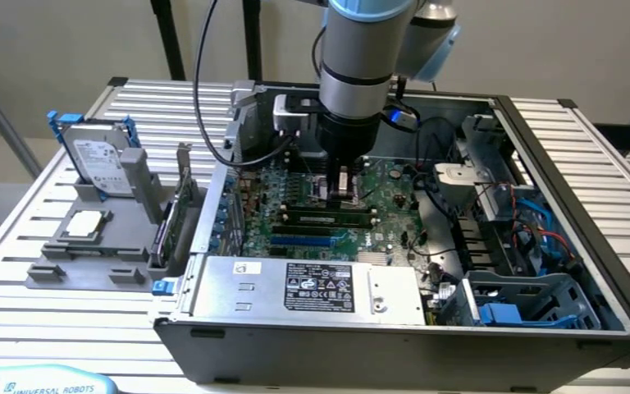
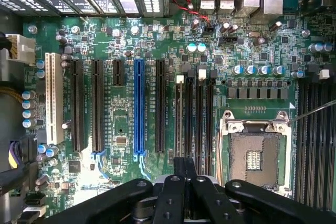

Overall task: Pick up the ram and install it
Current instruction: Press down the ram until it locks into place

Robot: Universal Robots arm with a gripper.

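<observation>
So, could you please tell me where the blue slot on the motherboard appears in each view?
Exterior view: the blue slot lies between the gripper and the power supply.
Wrist view: the blue slot stands among the black slots, between the white slot and the gripper.
Shared landmark: the gripper.

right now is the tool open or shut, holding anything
Tool: shut, fingers together above the green motherboard; it holds nothing.
</observation>
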